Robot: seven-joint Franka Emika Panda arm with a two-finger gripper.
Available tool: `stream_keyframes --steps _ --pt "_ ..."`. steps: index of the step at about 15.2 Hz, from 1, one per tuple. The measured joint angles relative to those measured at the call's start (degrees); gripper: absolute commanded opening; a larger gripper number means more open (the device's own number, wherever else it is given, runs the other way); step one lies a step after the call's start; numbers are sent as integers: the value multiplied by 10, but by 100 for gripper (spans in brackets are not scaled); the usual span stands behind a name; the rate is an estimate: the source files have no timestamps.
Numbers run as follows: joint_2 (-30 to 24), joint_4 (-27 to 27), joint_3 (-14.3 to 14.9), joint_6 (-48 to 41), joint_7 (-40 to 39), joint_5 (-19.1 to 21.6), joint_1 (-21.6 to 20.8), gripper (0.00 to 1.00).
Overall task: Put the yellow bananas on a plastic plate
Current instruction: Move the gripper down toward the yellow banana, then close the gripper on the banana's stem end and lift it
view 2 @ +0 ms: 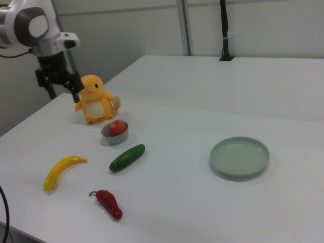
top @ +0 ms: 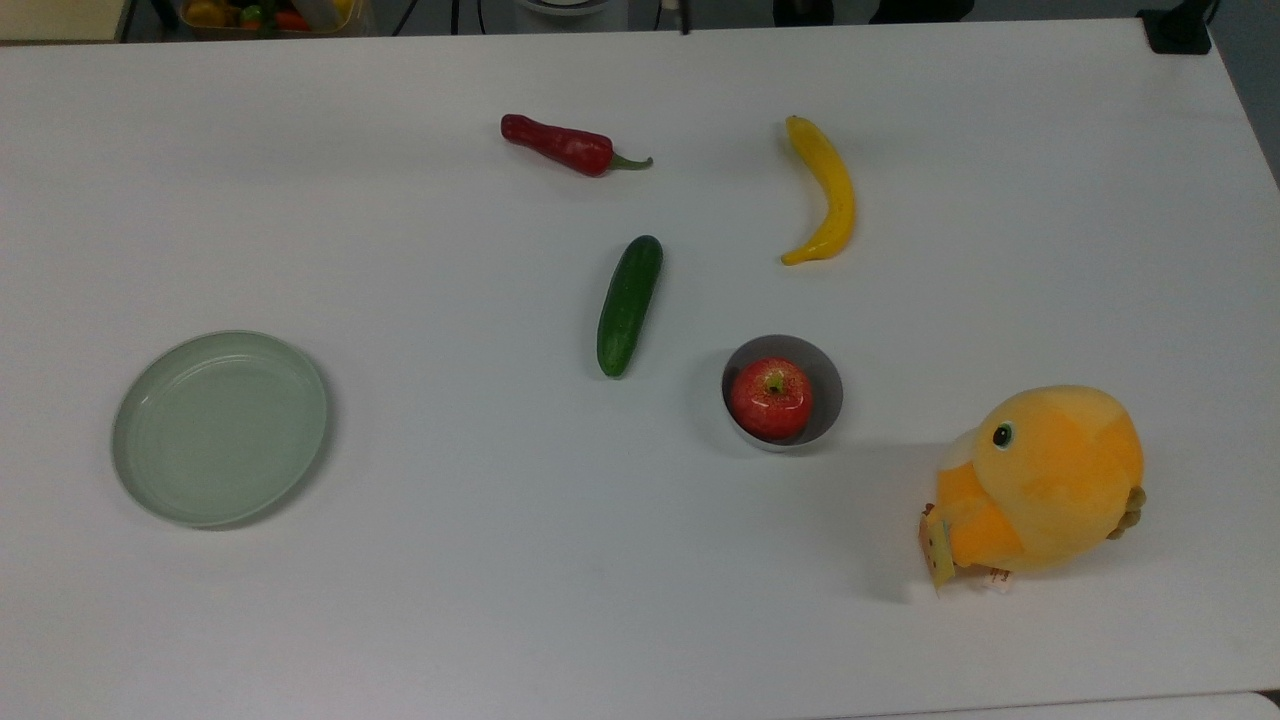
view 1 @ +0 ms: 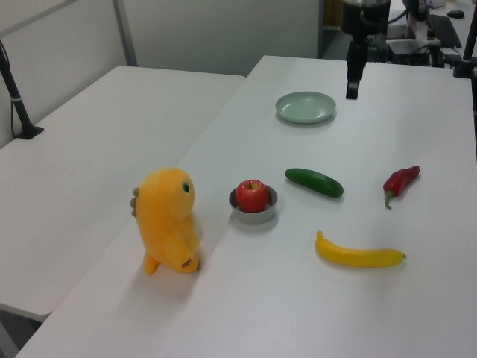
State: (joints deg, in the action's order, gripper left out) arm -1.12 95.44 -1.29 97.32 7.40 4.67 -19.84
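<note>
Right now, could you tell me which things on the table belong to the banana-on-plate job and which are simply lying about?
Belong to the job:
yellow banana
plastic plate
gripper, open, up above the table

Just lying about:
cucumber
red chilli pepper
red apple in the small grey bowl
orange plush toy

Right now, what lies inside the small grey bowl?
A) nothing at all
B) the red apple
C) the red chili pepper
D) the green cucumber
B: the red apple sits inside the small grey bowl, while the cucumber and the chili pepper lie apart from it on the table.
</note>
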Motion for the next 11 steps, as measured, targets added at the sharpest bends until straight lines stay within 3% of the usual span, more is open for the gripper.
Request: stream_keyframes --steps 7,11 --pt "26 44 -1 6 43 0 -85 100" --pt "43 104 -1 88 52 0 -106 100"
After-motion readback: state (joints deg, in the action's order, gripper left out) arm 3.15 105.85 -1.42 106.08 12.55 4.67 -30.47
